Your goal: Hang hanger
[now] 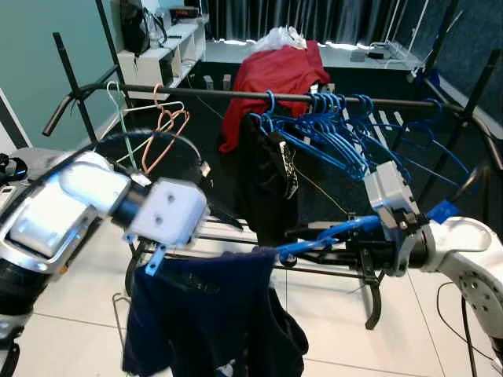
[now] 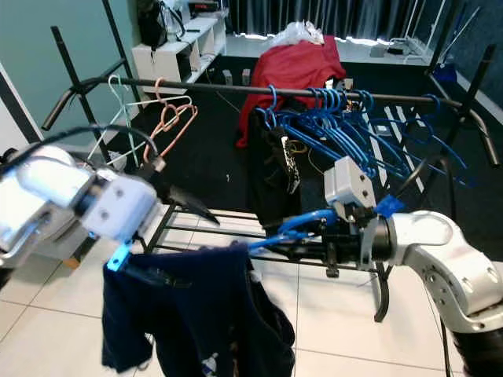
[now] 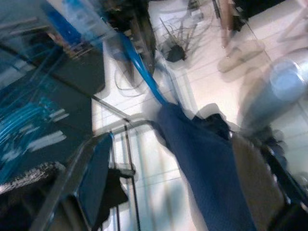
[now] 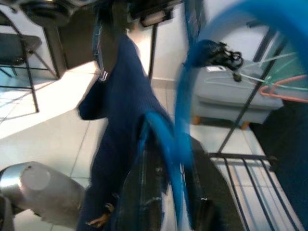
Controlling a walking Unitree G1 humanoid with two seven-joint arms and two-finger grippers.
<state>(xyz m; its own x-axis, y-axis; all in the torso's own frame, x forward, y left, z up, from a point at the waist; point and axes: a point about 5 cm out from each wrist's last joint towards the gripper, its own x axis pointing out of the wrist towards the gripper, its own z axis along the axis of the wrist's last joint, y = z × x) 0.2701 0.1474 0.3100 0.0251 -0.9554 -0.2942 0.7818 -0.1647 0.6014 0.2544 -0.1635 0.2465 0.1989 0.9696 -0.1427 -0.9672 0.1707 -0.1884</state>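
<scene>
— Holding what now?
— My right gripper (image 2: 314,233) pinches the blue plastic hanger (image 2: 295,228) carrying a dark navy garment (image 2: 196,314), below the black metal rail (image 2: 236,89). Left gripper (image 2: 185,200): fingers I cannot tell.

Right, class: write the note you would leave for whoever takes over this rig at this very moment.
Right gripper: shut on the blue hanger, near its hook end.
Left gripper: at the hanger's other end; fingers' state unclear.
The navy shirt hangs partly on the hanger, held low in front of the rack, well below the rail.
The rail already holds a bunch of blue hangers, a black garment, and pink hangers further left.
Done: one arm of the hanger in the shirt, hanger lifted.
Left: get the other arm in, raise the hanger, hook it over the rail, probably in the gap left of the bunch, then release.
</scene>
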